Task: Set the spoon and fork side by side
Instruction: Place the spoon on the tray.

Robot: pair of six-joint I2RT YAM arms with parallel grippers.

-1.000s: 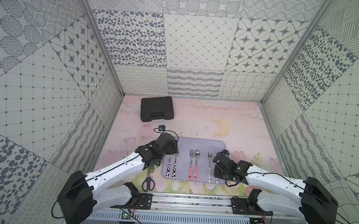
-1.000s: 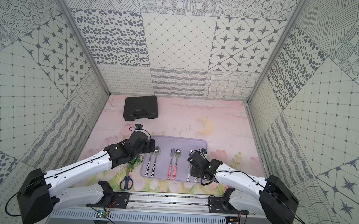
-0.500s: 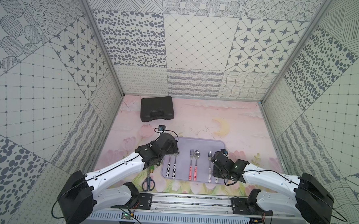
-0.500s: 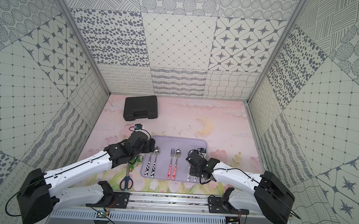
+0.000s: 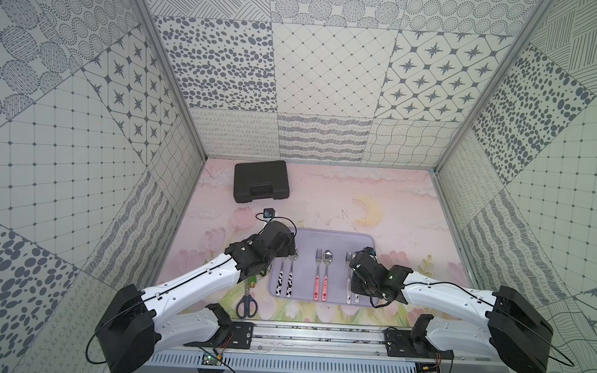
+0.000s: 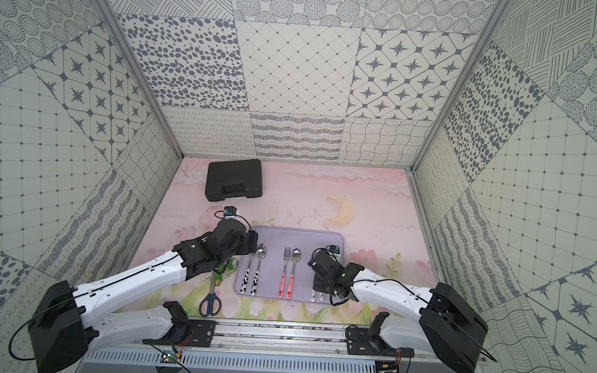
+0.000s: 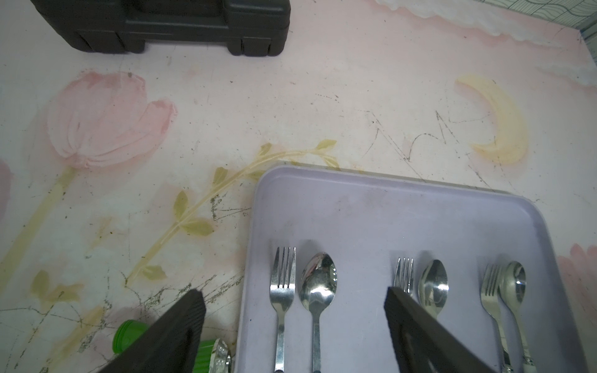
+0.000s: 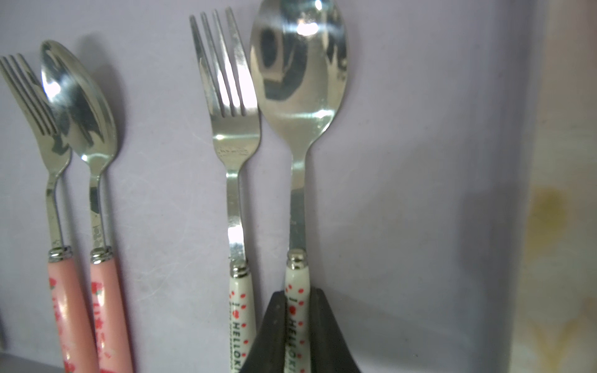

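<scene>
A white red-dotted spoon [image 8: 298, 80] and its matching fork [image 8: 231, 106] lie parallel and close together at the right end of the lilac tray [image 5: 336, 238]. My right gripper [image 8: 297, 297] is shut on the spoon's handle; whether the spoon rests on the tray or hangs just above it I cannot tell. In a top view the right gripper [image 5: 357, 288] covers most of that pair, with only the handle ends [image 5: 357, 297] showing. My left gripper [image 7: 294, 297] hangs open over the tray's left edge with nothing between its fingers.
Two other pairs lie on the tray: a cow-patterned fork [image 7: 282, 277] and spoon [image 7: 318, 281], and a pink-handled fork [image 8: 48, 135] and spoon [image 8: 80, 106]. Scissors [image 5: 248, 302] and a green-capped item [image 7: 129, 332] lie left of the tray. A black case [image 5: 260, 185] sits at the back left.
My right gripper has edged slightly left with the spoon in it. The left arm has not moved.
</scene>
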